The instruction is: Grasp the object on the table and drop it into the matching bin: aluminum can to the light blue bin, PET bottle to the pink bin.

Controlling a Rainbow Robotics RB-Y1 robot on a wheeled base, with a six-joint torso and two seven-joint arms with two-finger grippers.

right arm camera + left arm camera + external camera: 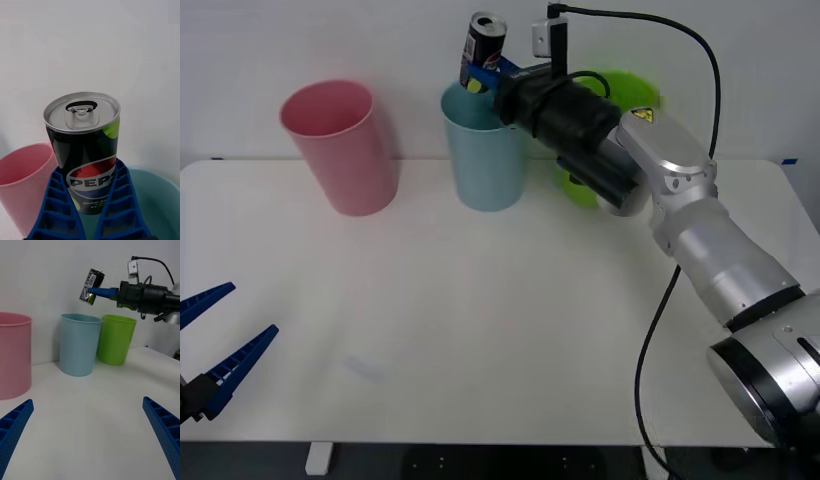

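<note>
My right gripper (483, 68) is shut on the aluminum can (482, 48), a small dark can with a silver top and a yellow-green mark. It holds the can slightly tilted in the air, above the open mouth of the light blue bin (487, 152). In the right wrist view the can (85, 150) sits between the blue ribbed fingers (60, 202), with the light blue bin (157, 202) below. The left wrist view shows the can (91, 287) over the light blue bin (79, 344). The pink bin (342, 145) stands to the left. My left gripper (210, 335) stays open low at the table's near left.
A lime green bin (116, 338) stands just right of the light blue one, partly behind my right arm (700, 230). All three bins line the far edge of the white table (500, 340), against a white wall.
</note>
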